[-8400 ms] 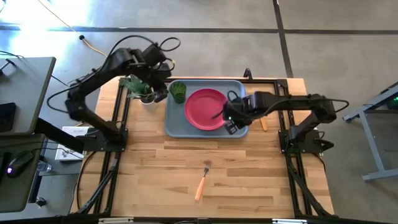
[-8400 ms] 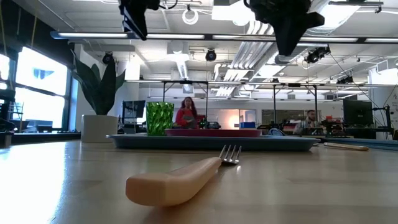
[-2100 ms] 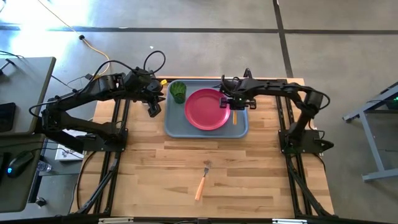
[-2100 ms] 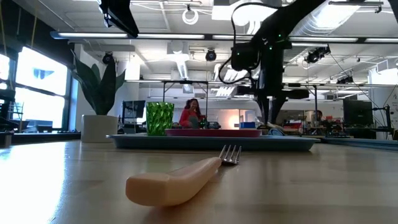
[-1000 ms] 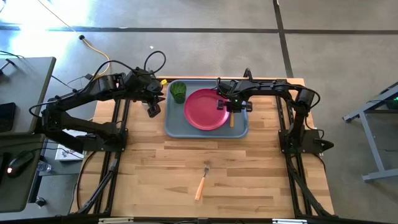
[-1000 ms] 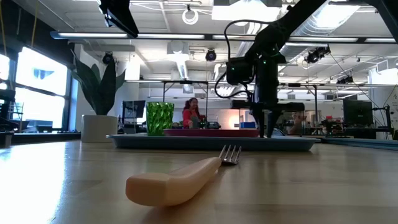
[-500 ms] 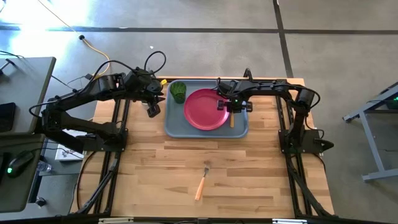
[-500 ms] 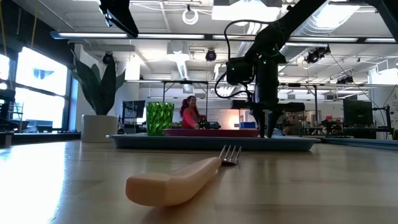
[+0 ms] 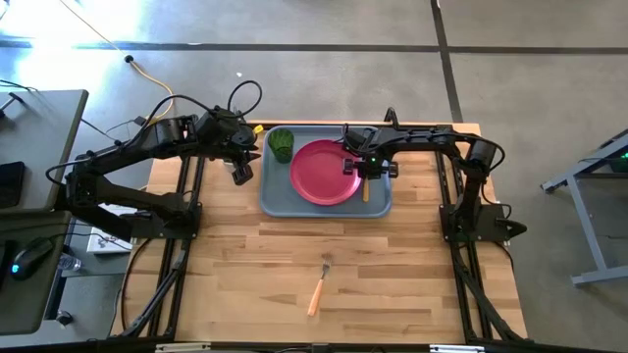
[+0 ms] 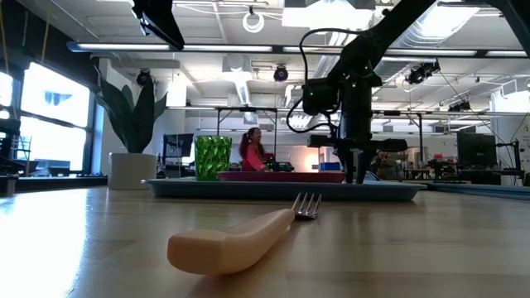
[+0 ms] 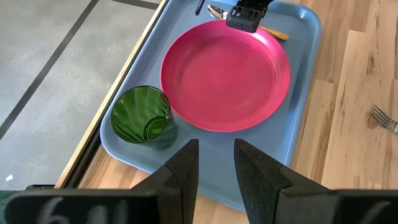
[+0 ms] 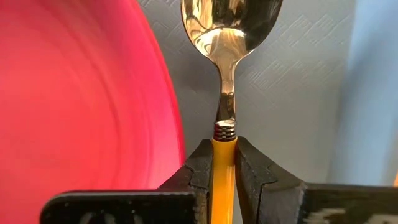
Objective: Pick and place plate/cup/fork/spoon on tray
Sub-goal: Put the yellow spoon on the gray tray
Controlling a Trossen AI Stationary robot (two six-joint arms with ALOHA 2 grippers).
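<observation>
The light blue-grey tray (image 9: 278, 196) lies at the table's far middle. On it are the pink-red plate (image 9: 322, 175) and, at its far left corner, the dark green cup (image 9: 282, 144). My right gripper (image 9: 365, 169) is down over the tray's right side, shut on the spoon (image 12: 229, 37), which lies between the plate and the tray's right rim. The orange-handled fork (image 9: 317, 284) lies flat on the wood toward the near edge. My left gripper (image 11: 214, 174) hovers open and empty just left of the tray (image 11: 305, 56). My right gripper pinches the spoon's yellow handle (image 12: 223, 155) between its two fingers, right at the end next to the metal neck. The fingers come from above, pointing down, and lie across the handle. The spoon lies level along the tray; whether it rests on the tray floor I cannot tell.
A leafy plant in a white pot (image 10: 132, 165) stands at the table's far left, near my left arm. Bare wood lies between the tray and the fork. People show in the room beyond the table in the low view.
</observation>
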